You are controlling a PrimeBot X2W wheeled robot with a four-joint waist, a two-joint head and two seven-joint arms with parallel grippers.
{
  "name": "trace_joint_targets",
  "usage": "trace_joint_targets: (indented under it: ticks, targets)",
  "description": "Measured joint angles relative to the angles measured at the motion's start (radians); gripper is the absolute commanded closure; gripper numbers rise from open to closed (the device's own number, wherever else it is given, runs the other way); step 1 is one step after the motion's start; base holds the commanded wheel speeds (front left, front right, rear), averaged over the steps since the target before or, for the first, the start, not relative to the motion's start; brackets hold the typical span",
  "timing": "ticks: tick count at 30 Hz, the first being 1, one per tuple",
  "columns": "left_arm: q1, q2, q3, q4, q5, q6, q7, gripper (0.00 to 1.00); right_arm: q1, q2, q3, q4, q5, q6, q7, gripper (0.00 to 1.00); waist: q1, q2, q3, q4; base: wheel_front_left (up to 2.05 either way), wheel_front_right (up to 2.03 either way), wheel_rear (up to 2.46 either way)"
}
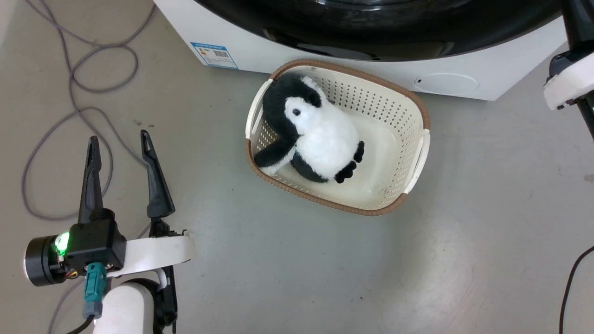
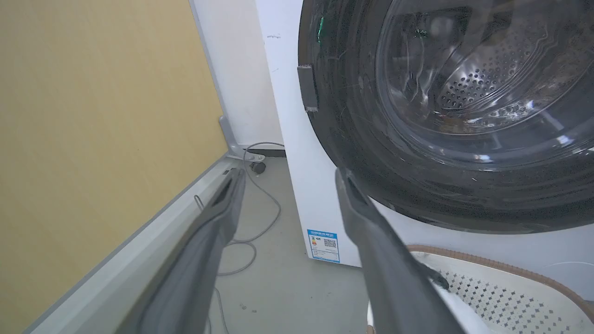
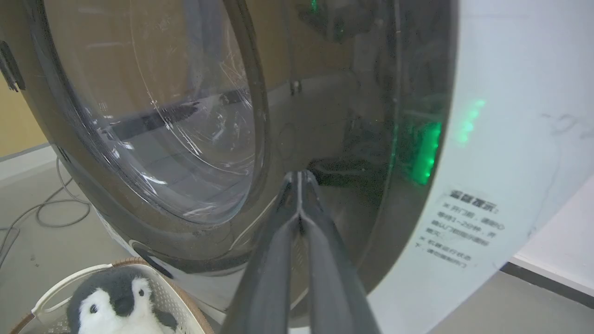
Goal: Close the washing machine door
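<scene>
**STATUS: door closing, late stage (judged)**

1. **Task item.** The washing machine door (image 2: pixel 464 120) lies against the front of the washing machine (image 1: pixel 325 62).
   - Left wrist view: the black rim sits flat to the white panel w/ no visible gap, and the steel drum shows through the glass.
   - Right wrist view: the rim meets the white body at the far edge, also w/o a clear gap.
   - Latch caught or not: cannot tell.

2. **Right gripper (image 3: pixel 299 175).** Clenched, fingers pressed together, holding nothing. The tips are at the glossy black rim, between the glass bowl and the door's outer edge. Contact looks likely but is not certain. This reads as a push config.

3. **Left gripper (image 1: pixel 119 139).** Released, fingers spread wide, empty. It hangs over the floor (image 1: pixel 278 278) left of the machine, well apart from the door, and has no part in the job at present.

4. **Nearby.**
   - A basket (image 1: pixel 420 111) w/ a penguin plush (image 1: pixel 320 134) stands on the floor just in front of the machine, below the door.
   - A grey cable (image 1: pixel 74 83) loops on the floor to the left.
   - Neither obstructs the door.

5. **Progress.**
   - Done: swing-in approx. complete.
   - Left: confirm the latch, which may need a firm push at the rim, then retract the right arm.
   - Risk: the tips may slip on the glossy rim.
</scene>
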Motion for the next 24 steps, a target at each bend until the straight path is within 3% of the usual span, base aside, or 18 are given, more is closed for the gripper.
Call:
trace_joint_targets:
  ticks: [6, 10, 17, 24]
  targets:
    - [0.001, -0.002, 0.009, 0.009, 0.001, 0.004, 0.000, 0.00, 0.028, 0.016, -0.040, -0.034, -0.016, -0.002, 0.000, 1.00, 0.0000, 0.0000, -0.039, -0.014, 0.00, 0.00, 0.00]
    - [0.020, 0.000, 0.018, 0.021, 0.001, 0.004, 0.000, 0.00, 0.123, 0.048, -0.119, -0.131, -0.063, -0.003, 0.000, 1.00, 0.0000, 0.0000, -0.091, -0.029, 0.00, 0.00, 0.00]
    - [0.080, 0.022, 0.021, 0.042, 0.009, 0.002, 0.000, 0.00, 0.314, 0.168, -0.224, -0.347, -0.167, -0.003, 0.001, 1.00, -0.0001, 0.0000, -0.196, -0.077, 0.00, 0.00, 0.00]
    - [0.150, 0.037, 0.024, 0.066, 0.009, 0.009, 0.000, 0.00, 0.509, 0.251, -0.245, -0.391, -0.157, -0.003, 0.001, 1.00, -0.0001, 0.0000, -0.304, -0.143, 0.00, 0.00, 0.00]
